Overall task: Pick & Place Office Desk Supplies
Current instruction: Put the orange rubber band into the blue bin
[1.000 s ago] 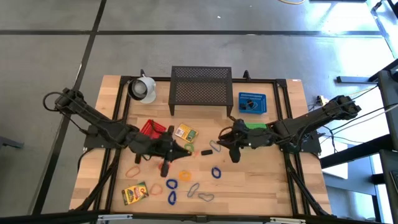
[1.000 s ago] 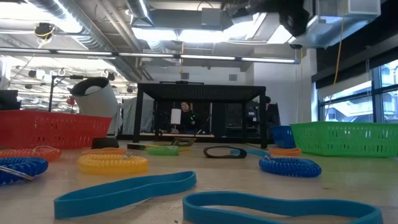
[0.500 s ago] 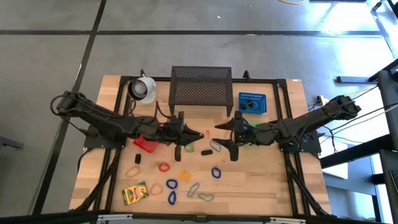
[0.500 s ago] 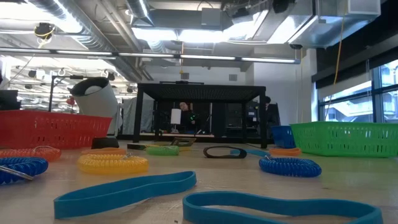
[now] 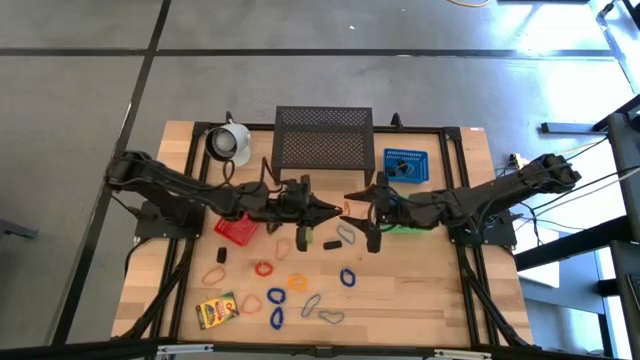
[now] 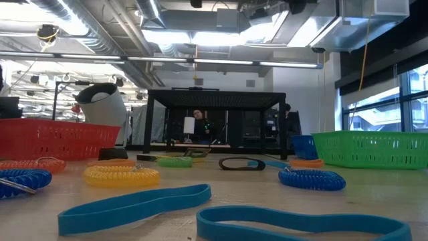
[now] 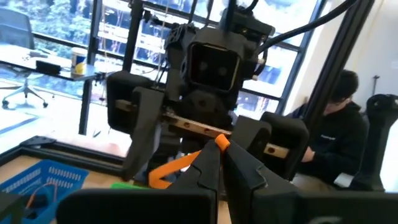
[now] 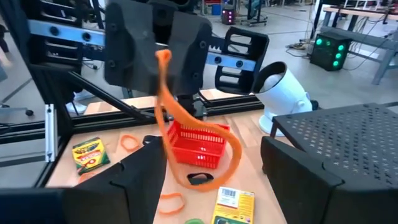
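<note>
- Handover looks like the step in hand: the left end effector [image 5: 333,212] and the right end effector [image 5: 352,214] meet tip to tip at the centre of the high frame, above the tabletop [image 5: 420,290], just below the black mesh shelf [image 5: 323,138].
- Left end effector is pinched narrow on an orange loop [image 8: 186,134], which hangs from its tips in the middle of the right wrist frame; held high and outward, the loop is offered to the other arm.
- Right end effector stands wide, its fingers [image 8: 140,177] spread either side of the dangling loop, probably to let it in before closing.
- Remaining supplies lie loose in the lower middle of the high frame: blue loops [image 5: 347,277], an orange ring [image 5: 297,283], a crayon box [image 5: 216,311] at lower left.
- Red basket [image 5: 236,229], green basket [image 5: 410,222] and blue basket [image 5: 404,166] wait as likely destinations.
</note>
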Robot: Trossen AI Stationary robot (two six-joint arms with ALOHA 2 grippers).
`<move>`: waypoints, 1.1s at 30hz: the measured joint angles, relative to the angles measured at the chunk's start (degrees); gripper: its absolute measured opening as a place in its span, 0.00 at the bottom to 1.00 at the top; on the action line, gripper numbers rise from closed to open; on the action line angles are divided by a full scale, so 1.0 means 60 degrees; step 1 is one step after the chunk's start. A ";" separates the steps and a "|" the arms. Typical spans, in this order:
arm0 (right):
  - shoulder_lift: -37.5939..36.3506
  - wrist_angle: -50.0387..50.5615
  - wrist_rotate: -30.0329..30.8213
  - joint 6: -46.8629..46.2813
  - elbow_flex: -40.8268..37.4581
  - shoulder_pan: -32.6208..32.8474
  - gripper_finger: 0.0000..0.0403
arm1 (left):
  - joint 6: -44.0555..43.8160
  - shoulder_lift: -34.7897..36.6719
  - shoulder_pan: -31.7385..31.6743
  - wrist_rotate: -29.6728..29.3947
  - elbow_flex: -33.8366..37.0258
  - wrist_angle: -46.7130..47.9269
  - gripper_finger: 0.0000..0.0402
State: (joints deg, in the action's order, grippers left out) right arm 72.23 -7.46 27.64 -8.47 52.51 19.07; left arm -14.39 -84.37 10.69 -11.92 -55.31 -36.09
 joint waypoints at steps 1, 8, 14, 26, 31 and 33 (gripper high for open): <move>0.0015 0.0017 0.0000 0.0000 0.0000 -0.0026 0.64 | -0.0012 -0.0042 -0.0021 0.0088 -0.0004 -0.0066 0.01; 0.0022 0.0189 0.0000 -0.0007 -0.0004 -0.0047 0.62 | -0.0079 -0.0117 -0.0125 0.0255 -0.0004 -0.0020 0.01; 0.0022 0.0313 -0.0002 -0.0069 -0.0004 -0.0040 0.46 | 0.0013 -0.0117 -0.0125 0.0186 -0.0004 -0.0020 0.03; 0.0022 0.0675 -0.0044 -0.0653 -0.0004 -0.0040 0.02 | 0.0281 -0.0117 -0.0122 0.0182 -0.0004 0.0009 0.03; -0.0007 0.0755 -0.0140 -0.1210 -0.0004 -0.0137 0.03 | 0.0230 -0.0117 -0.0122 -0.0006 -0.0004 0.0029 0.06; -0.0093 0.0912 -0.0340 -0.1450 -0.0004 -0.0279 0.01 | 0.0060 -0.0117 -0.0125 -0.0252 -0.0004 0.0141 0.09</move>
State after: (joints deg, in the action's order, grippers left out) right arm 71.67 -1.99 25.60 -17.17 52.49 17.39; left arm -14.04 -85.08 9.93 -13.44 -55.33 -35.24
